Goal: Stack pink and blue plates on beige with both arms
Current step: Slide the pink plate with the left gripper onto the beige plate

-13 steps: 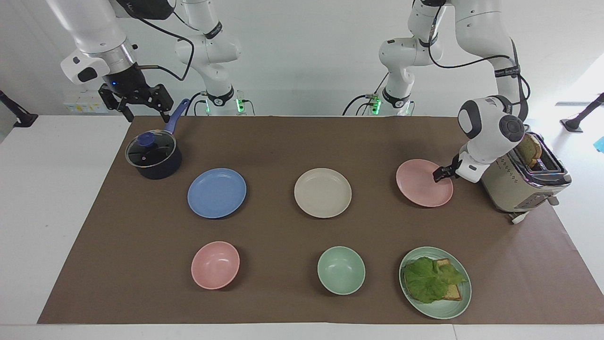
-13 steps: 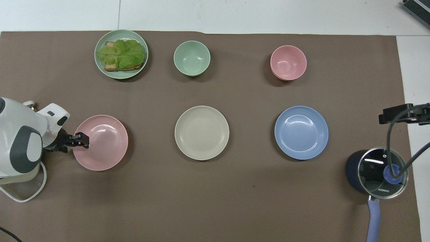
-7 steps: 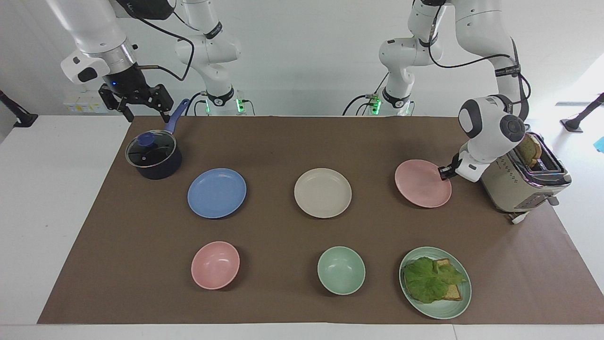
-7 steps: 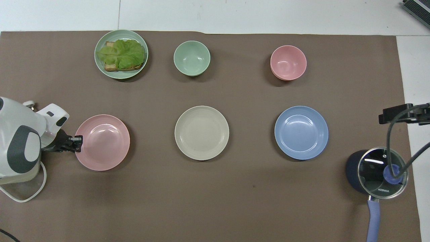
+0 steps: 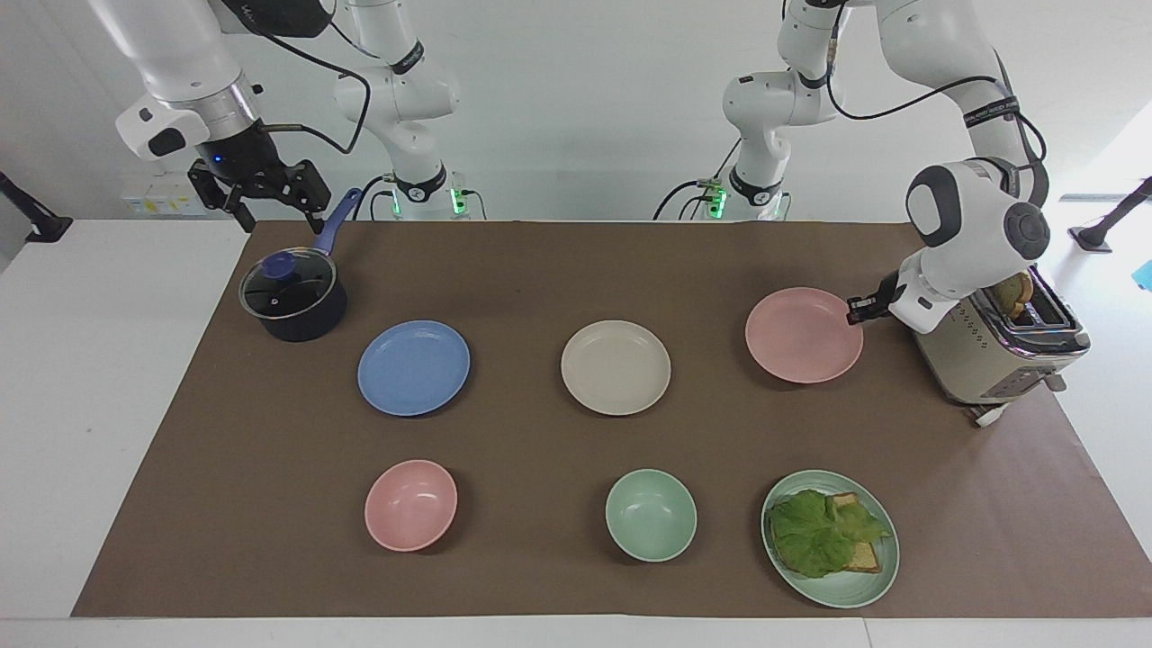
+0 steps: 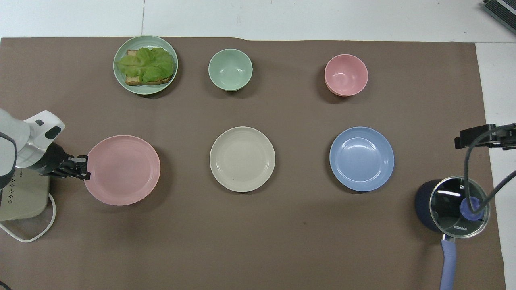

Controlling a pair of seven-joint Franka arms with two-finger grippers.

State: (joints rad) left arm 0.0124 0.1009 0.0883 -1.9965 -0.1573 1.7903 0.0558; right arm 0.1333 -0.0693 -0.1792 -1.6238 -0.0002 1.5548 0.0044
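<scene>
The pale pink plate (image 5: 801,335) (image 6: 123,169) hangs a little above the mat at the left arm's end, its shadow showing beneath it. My left gripper (image 5: 853,310) (image 6: 84,170) is shut on its rim at the edge toward the toaster. The beige plate (image 5: 616,366) (image 6: 242,158) lies at the middle of the mat. The blue plate (image 5: 414,366) (image 6: 361,158) lies beside it toward the right arm's end. My right gripper (image 5: 265,191) waits open in the air near the saucepan, holding nothing.
A beige toaster (image 5: 1008,351) with bread stands by the left gripper. A lidded dark saucepan (image 5: 292,297) sits near the right arm. Farther from the robots lie a pink bowl (image 5: 410,504), a green bowl (image 5: 650,514) and a green plate (image 5: 864,576) with lettuce and bread.
The left gripper shut on the pink plate's rim and lifted it off the mat; the plate has shifted slightly toward the beige plate. The right arm stayed put.
</scene>
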